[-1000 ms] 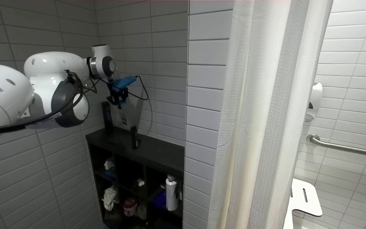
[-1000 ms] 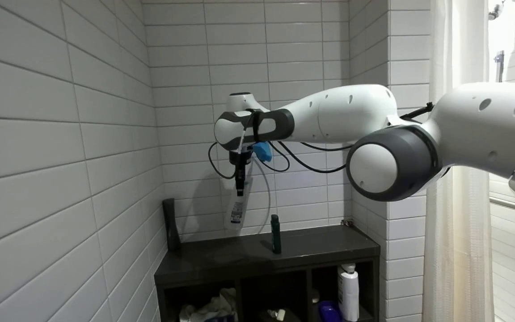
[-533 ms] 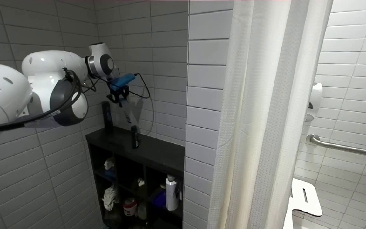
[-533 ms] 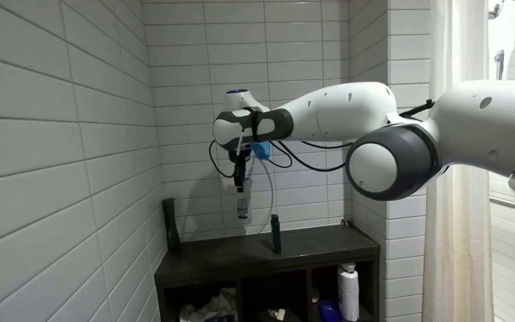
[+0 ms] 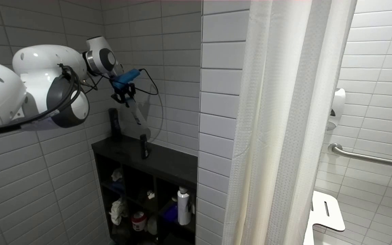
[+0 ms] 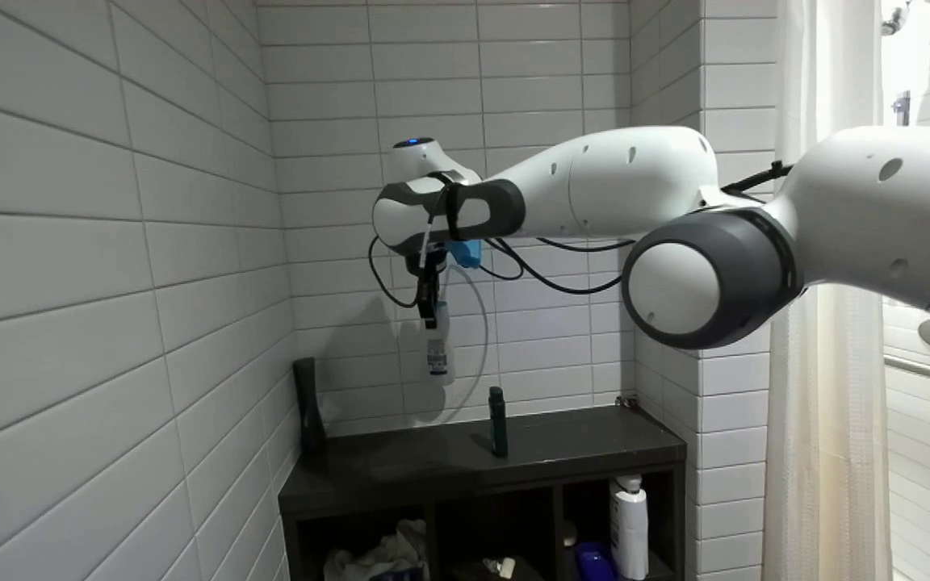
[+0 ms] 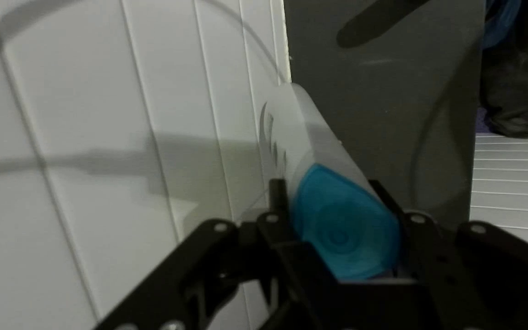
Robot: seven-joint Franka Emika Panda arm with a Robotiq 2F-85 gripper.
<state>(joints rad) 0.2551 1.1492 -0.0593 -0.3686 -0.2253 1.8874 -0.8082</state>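
Observation:
My gripper (image 7: 330, 190) is shut on a white bottle (image 7: 307, 123) with a translucent blue cap, its two fingers on either side of the cap. In both exterior views the gripper (image 5: 127, 101) (image 6: 431, 316) points down and the bottle (image 5: 137, 116) (image 6: 437, 355) hangs below it, in front of the tiled wall. The bottle is in the air above the dark shelf unit (image 5: 174, 157) (image 6: 586, 433). In an exterior view it looks tilted. A small dark green bottle (image 6: 498, 424) stands upright on the shelf top, below and to one side of the held bottle.
A tall dark container (image 6: 309, 407) stands at the shelf's corner by the side wall. The cubbies hold a white bottle (image 6: 630, 528), a purple item (image 6: 594, 561), crumpled cloth (image 6: 400, 553) and a red-and-white tub (image 5: 139, 221). A shower curtain (image 5: 277, 119) hangs beside the wall.
My arm and gripper have risen, lifting the held bottle higher above the shelf. The bottle's tilt has changed, and it looks more upright in an exterior view. The things on the shelf have not moved.

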